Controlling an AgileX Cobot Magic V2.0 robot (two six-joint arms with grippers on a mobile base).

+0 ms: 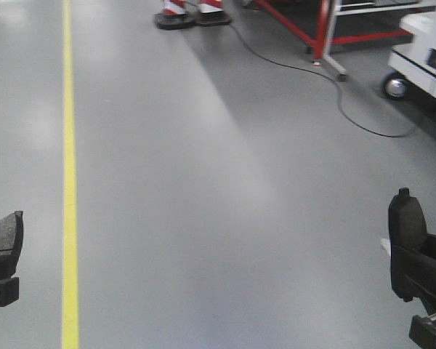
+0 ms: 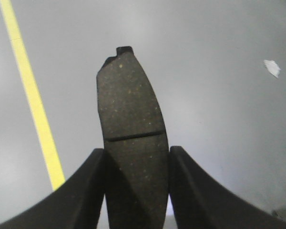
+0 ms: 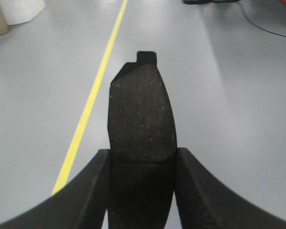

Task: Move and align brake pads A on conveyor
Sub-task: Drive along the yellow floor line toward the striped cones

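My left gripper (image 2: 136, 157) is shut on a dark grey brake pad (image 2: 131, 129) with a thin groove across its middle; it sticks out forward between the jaws. In the front view that pad (image 1: 5, 236) shows at the lower left, above the grey floor. My right gripper (image 3: 142, 160) is shut on a second brake pad (image 3: 142, 114), held upright; it shows at the lower right of the front view (image 1: 407, 218). The conveyor and the other pads are out of view.
Grey workshop floor with a yellow line (image 1: 70, 174) down the left. A black cable (image 1: 327, 76) runs across the floor to the far right. A red frame on castors (image 1: 320, 33), striped cone bases (image 1: 192, 14) and a white wheeled unit (image 1: 421, 58) stand at the back.
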